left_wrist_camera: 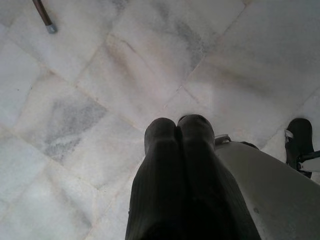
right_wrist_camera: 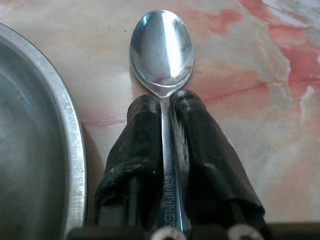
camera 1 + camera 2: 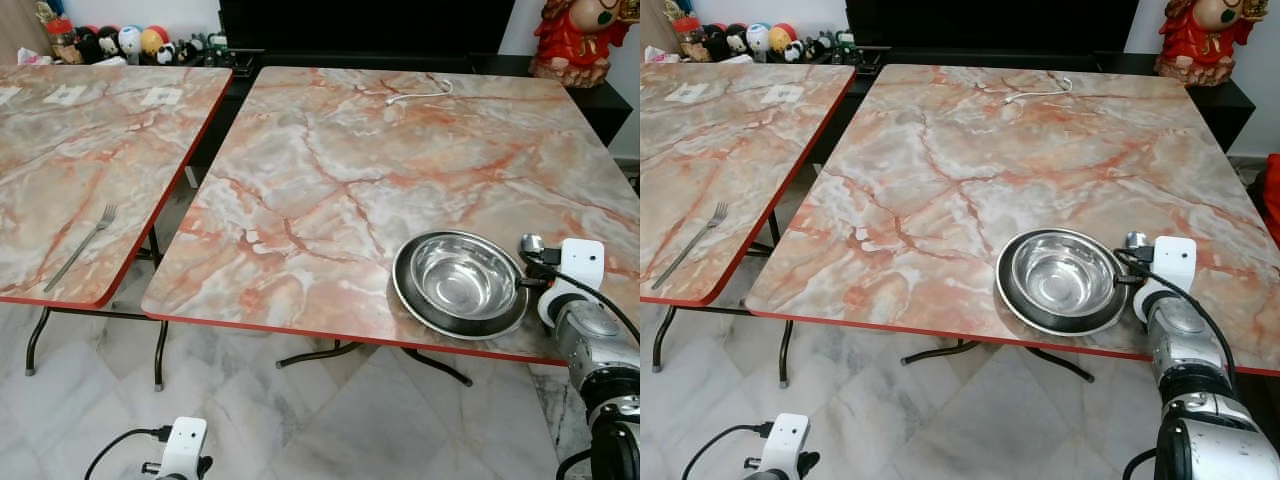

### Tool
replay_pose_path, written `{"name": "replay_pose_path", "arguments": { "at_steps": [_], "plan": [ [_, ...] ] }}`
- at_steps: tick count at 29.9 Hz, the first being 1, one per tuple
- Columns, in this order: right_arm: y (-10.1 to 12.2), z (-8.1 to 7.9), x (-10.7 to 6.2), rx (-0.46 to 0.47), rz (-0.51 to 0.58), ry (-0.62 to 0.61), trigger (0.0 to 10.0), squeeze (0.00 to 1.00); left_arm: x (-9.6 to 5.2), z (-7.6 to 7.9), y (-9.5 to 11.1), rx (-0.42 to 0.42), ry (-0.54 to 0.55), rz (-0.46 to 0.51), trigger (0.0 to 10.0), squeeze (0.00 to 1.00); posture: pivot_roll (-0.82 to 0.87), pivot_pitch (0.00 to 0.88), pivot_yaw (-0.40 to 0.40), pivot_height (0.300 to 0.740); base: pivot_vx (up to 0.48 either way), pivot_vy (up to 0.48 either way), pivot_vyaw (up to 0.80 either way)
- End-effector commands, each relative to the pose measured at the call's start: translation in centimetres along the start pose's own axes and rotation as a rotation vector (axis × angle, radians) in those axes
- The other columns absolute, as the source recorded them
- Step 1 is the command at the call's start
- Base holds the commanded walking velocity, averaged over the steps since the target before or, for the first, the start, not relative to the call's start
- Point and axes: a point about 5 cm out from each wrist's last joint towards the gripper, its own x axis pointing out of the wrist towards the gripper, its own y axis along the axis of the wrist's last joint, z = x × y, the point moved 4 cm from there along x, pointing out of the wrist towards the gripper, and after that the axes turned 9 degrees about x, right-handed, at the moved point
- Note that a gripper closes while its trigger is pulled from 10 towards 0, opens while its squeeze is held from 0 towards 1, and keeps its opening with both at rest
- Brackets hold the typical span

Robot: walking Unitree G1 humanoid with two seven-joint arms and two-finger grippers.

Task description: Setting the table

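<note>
A red figurine [image 3: 577, 40] stands on a dark cabinet, small toys [image 3: 120, 42] line the back, and a white cable [image 3: 420, 94] lies on the far tabletop edge.

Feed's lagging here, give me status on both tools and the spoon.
Right tool shut on spoon, beside the steel bowl. Left tool shut, idle over floor. Nothing in the way.

A steel bowl [image 3: 465, 277] is sitting inside a shallow steel plate [image 3: 418, 303], both shining and upright, near the front edge of the right-hand marble-patterned desk [image 3: 330, 180]. A polished spoon [image 2: 162, 50] is lying just beside the plate's rim, on its right, bowl-side up, its handle being pinched between the two black fingers [image 2: 137, 150] of the right tool [image 2: 162, 102]. A fork [image 3: 84, 246] is lying flat on the left-hand desk [image 3: 60, 150], well apart from the rest.
</note>
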Motion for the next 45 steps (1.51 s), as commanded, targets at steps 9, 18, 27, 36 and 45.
{"name": "replay_pose_path", "arguments": {
  "at_steps": [9,18,27,36,45],
  "plan": [
    [3.9,0.0,-0.2,0.020,0.191,-0.015,10.0,0.00,-0.1,-0.1,-0.8,-0.002,0.003,-0.032,10.0,0.00,0.03,0.102,0.028,0.740,0.000,0.000,0.00],
    [6.4,-2.0,-1.8,0.030,0.418,0.023,10.0,0.00,-0.2,-0.2,-0.8,-0.011,0.002,-0.024,10.0,0.00,0.03,0.104,0.022,0.740,0.000,0.000,0.00],
    [5.1,-6.0,-5.0,0.127,0.525,0.132,10.0,0.00,-0.3,-0.4,-1.1,-0.012,0.007,-0.036,10.0,0.00,0.03,0.093,0.016,0.740,0.000,0.000,0.00],
    [4.2,-7.6,-6.1,0.170,0.499,0.146,10.0,0.00,-0.3,-0.3,-1.3,-0.012,0.005,-0.038,10.0,0.00,0.03,0.065,0.007,0.740,0.000,0.405,0.00],
    [4.5,-9.8,-6.9,0.182,0.486,0.183,10.0,0.00,-0.3,-0.2,-1.4,-0.012,0.005,-0.041,10.0,0.00,0.03,0.041,0.001,0.740,0.000,0.480,0.00]
  ]
}}
